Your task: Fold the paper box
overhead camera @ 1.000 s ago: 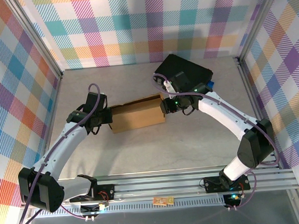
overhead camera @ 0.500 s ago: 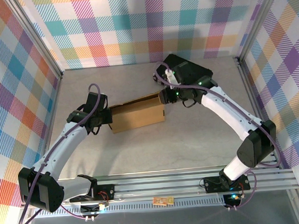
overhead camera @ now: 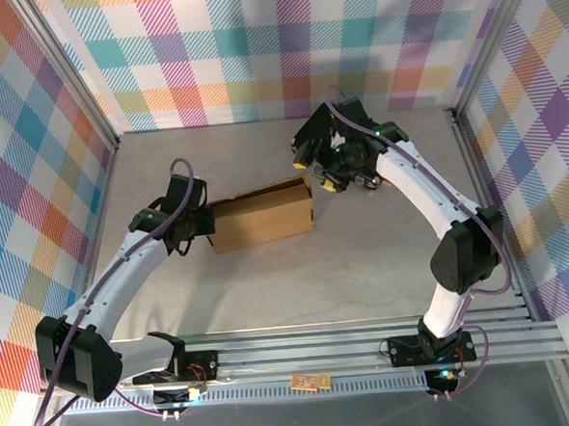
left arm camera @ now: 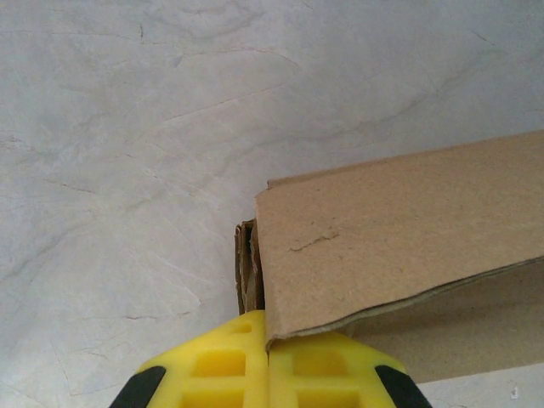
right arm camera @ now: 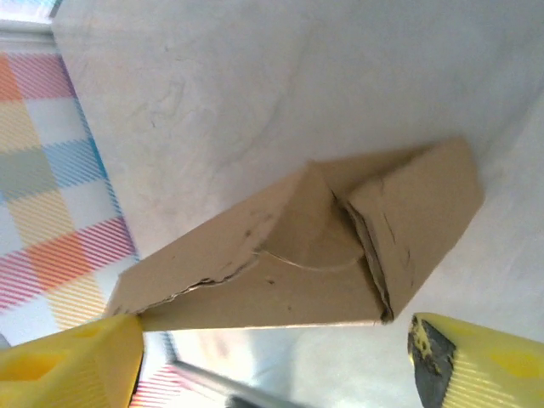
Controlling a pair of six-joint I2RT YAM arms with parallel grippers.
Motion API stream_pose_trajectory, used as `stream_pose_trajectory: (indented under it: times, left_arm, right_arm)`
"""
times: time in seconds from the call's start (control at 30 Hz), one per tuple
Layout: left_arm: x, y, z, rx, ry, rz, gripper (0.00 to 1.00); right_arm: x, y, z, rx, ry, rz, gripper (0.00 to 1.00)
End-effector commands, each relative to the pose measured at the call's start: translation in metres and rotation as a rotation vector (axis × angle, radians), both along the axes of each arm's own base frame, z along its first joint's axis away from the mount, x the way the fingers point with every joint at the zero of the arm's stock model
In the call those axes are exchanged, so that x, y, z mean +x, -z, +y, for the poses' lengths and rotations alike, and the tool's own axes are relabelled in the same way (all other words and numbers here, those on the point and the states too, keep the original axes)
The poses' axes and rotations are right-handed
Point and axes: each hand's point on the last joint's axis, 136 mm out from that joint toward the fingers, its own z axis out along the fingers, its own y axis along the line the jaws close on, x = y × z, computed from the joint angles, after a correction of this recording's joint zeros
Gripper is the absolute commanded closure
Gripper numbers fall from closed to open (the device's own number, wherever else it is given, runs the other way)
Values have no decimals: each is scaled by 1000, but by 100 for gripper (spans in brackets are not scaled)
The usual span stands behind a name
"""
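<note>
The left claw (left arm camera: 268, 340), nearest to the bases, is closed on the left end of the paper box (left arm camera: 399, 246). Its yellow fingers (left arm camera: 212, 370) pinch the edge of the cardboard where the layers meet. I think the step in hand is to close the right end while this grip anchors the box. To do it well, the left claw should hold firm and still, so that the box does not swing or turn in the air when the other end is pushed.

The paper box (overhead camera: 262, 216) is held in the air over about the middle of the worktop, its long side from left to right, between the two claws. In the right wrist view the end flaps (right arm camera: 340, 229) look folded in but not flat, so they need a straight push along the box, not from above.

Farther back, the right claw (overhead camera: 316, 170) stands wide open, just beyond the right end and apart from it. It holds nothing.

The left arm (overhead camera: 124, 281) reaches forward from its base in a long curve, with the wrist at the box. The right arm (overhead camera: 429, 204) bends at the elbow and leans inward, with its wrist raised and turned toward the box (right arm camera: 323, 255).
</note>
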Motion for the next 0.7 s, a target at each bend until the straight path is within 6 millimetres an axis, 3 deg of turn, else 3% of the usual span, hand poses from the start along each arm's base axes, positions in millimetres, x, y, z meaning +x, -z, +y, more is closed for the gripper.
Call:
stream_pose_trajectory:
  times: [0.0, 0.13, 0.4, 0.67]
  left_arm:
    - [-32, 32, 5, 60, 17, 181, 100]
    - [-31, 32, 5, 59, 19, 179, 100]
    - [-31, 30, 5, 61, 19, 175, 100]
    - [-30, 29, 5, 62, 18, 171, 100]
  right_arm:
    - [-14, -15, 10, 223, 194, 218, 13]
    - [-12, -5, 13, 278, 256, 287, 0]
    - [5, 9, 20, 380, 312, 381, 0]
    - [5, 32, 24, 378, 315, 443, 4]
